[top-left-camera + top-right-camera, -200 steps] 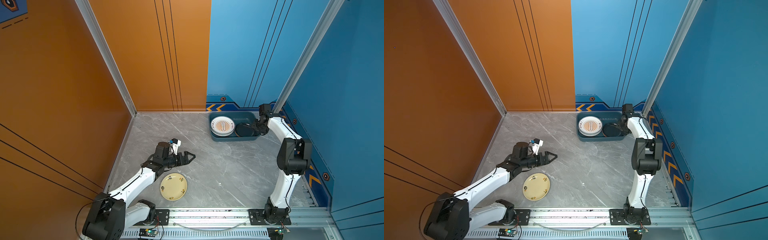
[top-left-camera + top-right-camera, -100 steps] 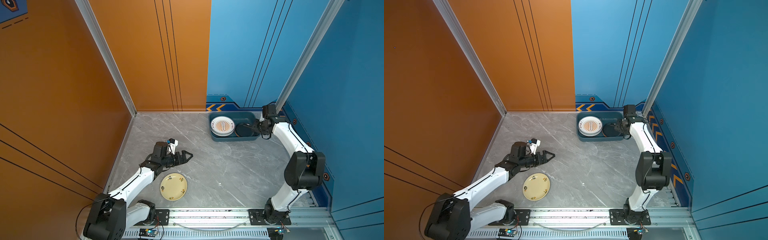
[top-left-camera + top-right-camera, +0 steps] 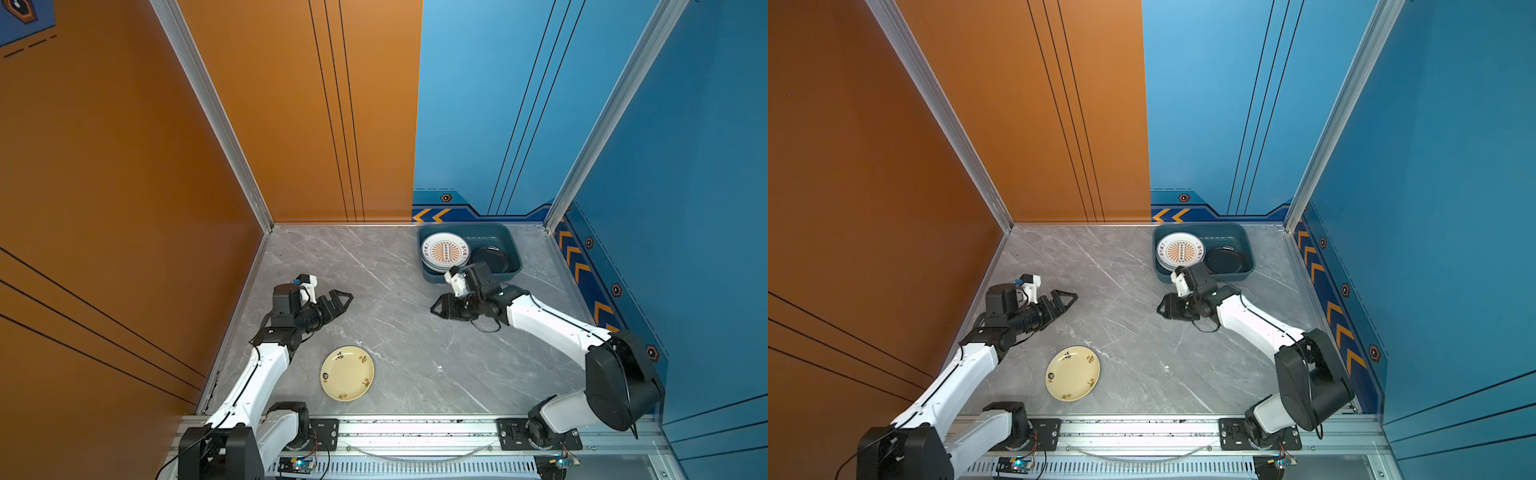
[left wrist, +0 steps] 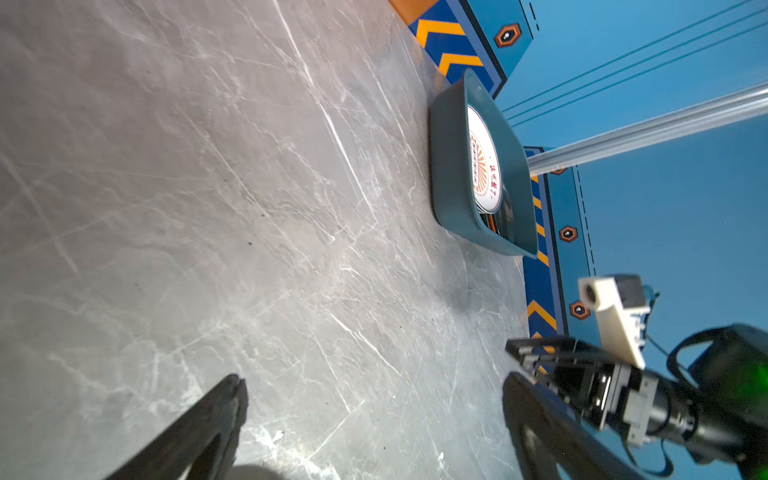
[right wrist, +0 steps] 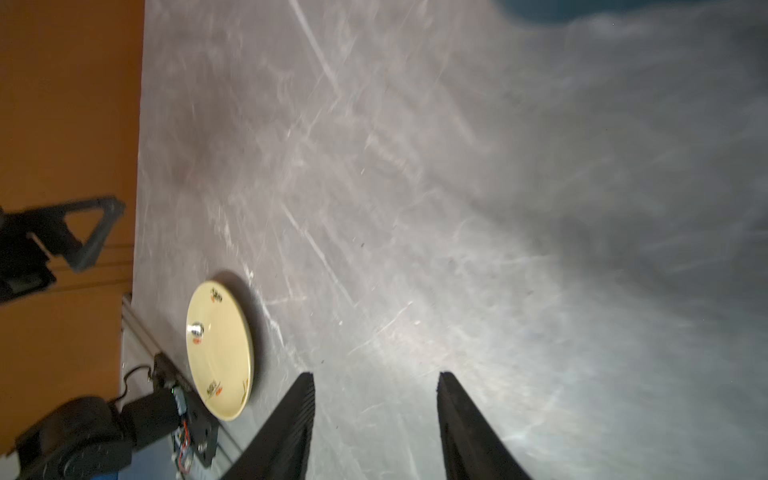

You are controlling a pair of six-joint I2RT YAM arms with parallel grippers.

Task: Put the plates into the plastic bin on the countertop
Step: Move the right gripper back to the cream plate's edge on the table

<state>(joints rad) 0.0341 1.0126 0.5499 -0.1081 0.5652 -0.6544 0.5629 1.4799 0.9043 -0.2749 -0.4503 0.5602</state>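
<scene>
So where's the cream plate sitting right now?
In both top views the cream plate lies flat on the countertop, left of centre near the front rail, beside the left arm and far from the bin.

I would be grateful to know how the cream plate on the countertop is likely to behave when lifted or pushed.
The cream plate looks stiff and glossy, so it probably keeps its shape but may slip in a pinch. Lying flat with a low rim on the smooth countertop, it would likely slide rather than tip when pushed.
</scene>
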